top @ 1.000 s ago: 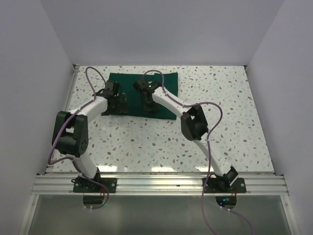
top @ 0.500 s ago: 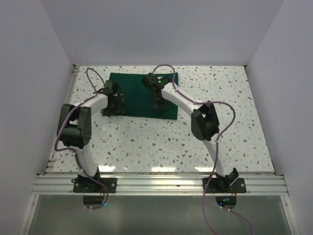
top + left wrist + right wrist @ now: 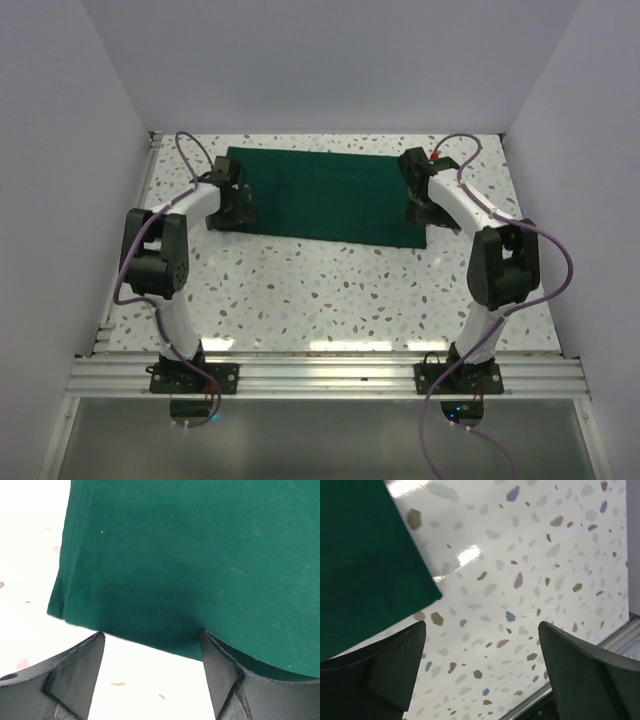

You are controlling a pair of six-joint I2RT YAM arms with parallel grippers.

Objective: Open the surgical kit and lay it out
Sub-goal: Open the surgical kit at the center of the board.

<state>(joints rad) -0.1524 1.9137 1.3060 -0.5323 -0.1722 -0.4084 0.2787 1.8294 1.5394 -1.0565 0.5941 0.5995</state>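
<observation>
From above, the dark green cloth wrap (image 3: 320, 195) lay spread flat as a wide rectangle across the far half of the speckled tabletop (image 3: 350, 290). My left tool (image 3: 238, 212) sat at the wrap's near left corner and my right tool (image 3: 420, 212) at its near right corner, so the cloth stretched between the two. From this height I could not tell how far either tool stood open, nor whether it touched the cloth.

Through my left wrist camera, the wrap filled the upper part of the view. Its near hem ran slantwise just ahead of my fingertips, and its left edge dropped to a corner ahead of my left finger (image 3: 75, 675). The tool stood wide, with bare tabletop showing in the gap and nothing gripped. The right finger (image 3: 240, 685) reached to the hem; I could not tell whether it pressed on the cloth.

Through my right wrist camera, only one corner of the wrap showed, at the upper left, pointing toward the gap and just ahead of my left finger (image 3: 385, 670). This tool was wide as well, holding nothing, with speckled tabletop between its fingers.
</observation>
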